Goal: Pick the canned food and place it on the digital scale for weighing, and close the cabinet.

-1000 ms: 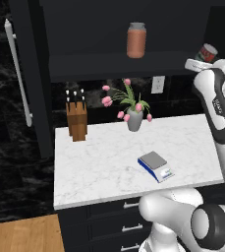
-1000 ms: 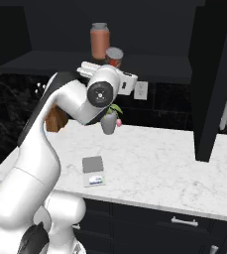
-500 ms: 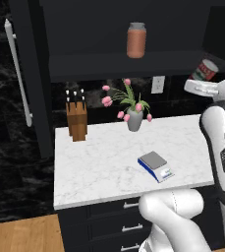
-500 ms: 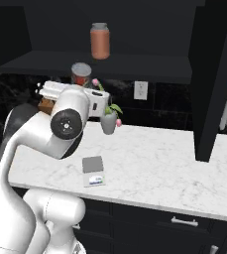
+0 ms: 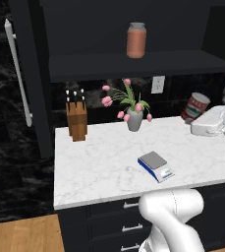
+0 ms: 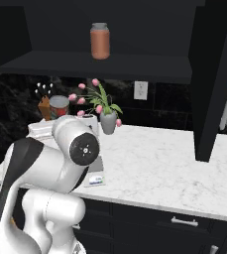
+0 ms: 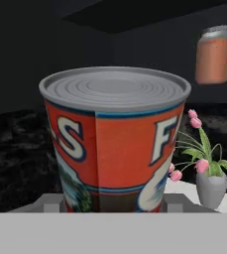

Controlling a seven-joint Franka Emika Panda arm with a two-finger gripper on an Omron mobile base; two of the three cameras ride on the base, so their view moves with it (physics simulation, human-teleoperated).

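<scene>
Cabinet above worktop, door swung open, bar handle at far left of jaws. Orange jar on cabinet shelf, higher than jaws. Jaws clamped on canned food, can tilted, held off worktop. Digital scale on worktop, below and left of jaws, plate bare.

scale: open above | vase, knife block: behind it | shelf: overhead
</scene>
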